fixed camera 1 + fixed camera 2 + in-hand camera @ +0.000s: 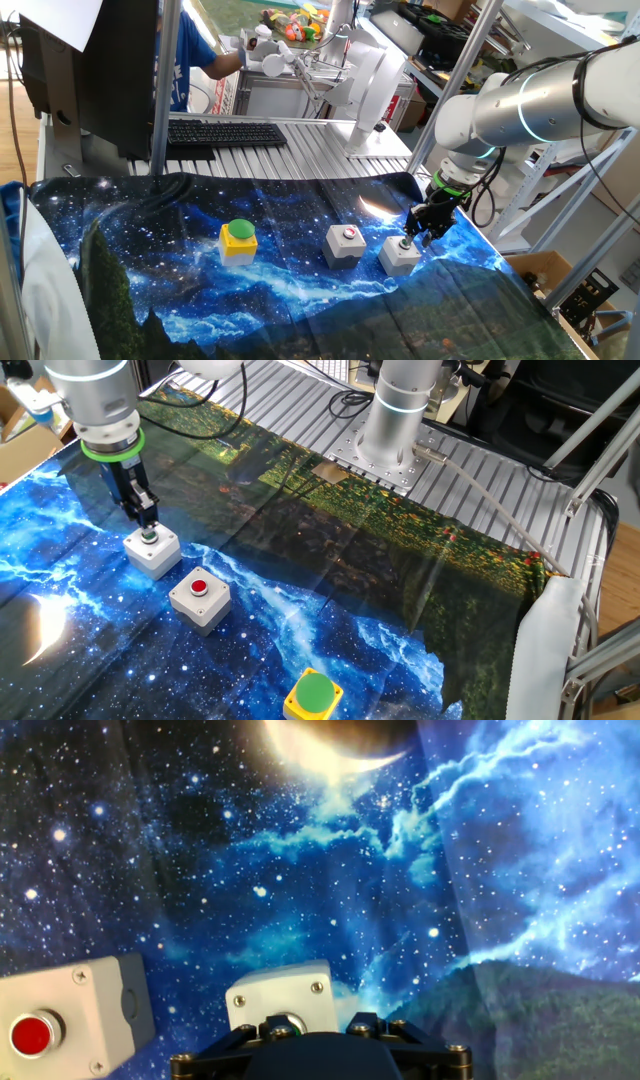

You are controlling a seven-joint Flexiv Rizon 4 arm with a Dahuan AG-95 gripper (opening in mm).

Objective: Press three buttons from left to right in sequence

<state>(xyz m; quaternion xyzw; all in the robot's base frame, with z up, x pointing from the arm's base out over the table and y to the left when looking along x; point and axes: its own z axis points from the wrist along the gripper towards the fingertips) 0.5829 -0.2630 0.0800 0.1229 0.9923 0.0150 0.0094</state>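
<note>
The arm is reaching over a table covered with a galaxy-print cloth (pixel 200 290), and its gripper (pixel 415 233) is pointing straight down onto the grey box with the small green button (pixel 400 256). In the other fixed view the dark fingertips (pixel 148 520) are standing right on top of this button (pixel 149 537), so they are touching it or are just above it; I cannot tell which one. The fingers are partly spread, not pressed together. In the hand view only the black body of the gripper (pixel 320 1055) is showing at the bottom edge, and the green-button box (pixel 280 1000) is lying directly under it.

The 3 buttons are sitting in 1 row on the cloth. In one fixed view the yellow box with the big green dome cap (pixel 238 240) is lying at the left, well apart from the others. The grey box with the small red button (pixel 345 245) is in the middle, just beside the green-button box, which is at the right end of the row. All 3 boxes are standing upright. Behind the cloth a black keyboard (pixel 225 132) is resting on the ribbed metal table (pixel 300 160).
</note>
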